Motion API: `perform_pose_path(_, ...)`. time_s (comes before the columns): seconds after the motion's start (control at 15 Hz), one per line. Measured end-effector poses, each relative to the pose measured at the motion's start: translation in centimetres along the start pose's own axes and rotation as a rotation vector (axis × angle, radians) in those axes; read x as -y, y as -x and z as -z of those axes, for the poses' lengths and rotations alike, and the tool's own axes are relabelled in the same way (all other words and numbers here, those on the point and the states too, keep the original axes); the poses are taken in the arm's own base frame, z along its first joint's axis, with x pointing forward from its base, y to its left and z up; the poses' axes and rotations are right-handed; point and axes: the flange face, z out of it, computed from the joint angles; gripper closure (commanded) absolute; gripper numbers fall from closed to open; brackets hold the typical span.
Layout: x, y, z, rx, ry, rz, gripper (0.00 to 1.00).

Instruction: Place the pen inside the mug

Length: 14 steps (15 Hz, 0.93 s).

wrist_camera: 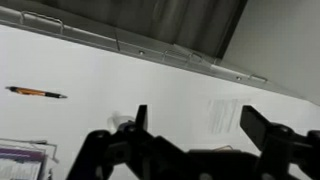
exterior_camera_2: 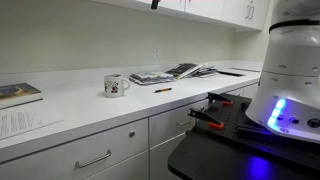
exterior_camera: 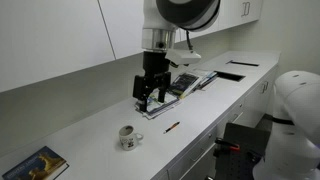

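The white mug (exterior_camera: 128, 138) with a dark print stands on the white counter, and it also shows in an exterior view (exterior_camera_2: 116, 86). The short orange and black pen (exterior_camera: 172, 127) lies flat on the counter a little apart from the mug on its handle side; it also shows in an exterior view (exterior_camera_2: 162, 90) and at the left of the wrist view (wrist_camera: 35, 92). My gripper (exterior_camera: 150, 92) hangs above the counter near the magazines, well above pen and mug. In the wrist view its jaws (wrist_camera: 200, 125) are open and empty. The mug is mostly hidden behind a finger there.
Spread magazines (exterior_camera: 185, 85) lie on the counter under the gripper. A book (exterior_camera: 40, 163) lies at the left of the exterior views, with a printed sheet (exterior_camera_2: 25, 122) near it. Wall cabinets hang above. The counter's front edge (exterior_camera_2: 150, 108) runs close to the pen.
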Motion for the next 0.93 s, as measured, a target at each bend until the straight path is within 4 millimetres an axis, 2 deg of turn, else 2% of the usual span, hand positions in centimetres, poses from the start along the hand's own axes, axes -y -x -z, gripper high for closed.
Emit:
perform_pose_path(0.33, 0.0, 0.0, 0.0, 0.0, 0.0, 0.0, 0.0)
perform_pose_path(0.53, 0.1, -0.6, -0.1, -0.085, 0.015, -0.091, 0.0)
perform_pose_path(0.73, -0.3, -1.4, -2.3, -0.203, 0.028, -0.204, 0.0)
perform_pose_path(0.93, -2.7, -2.7, -5.2, -0.297, 0.048, -0.337, 0.0)
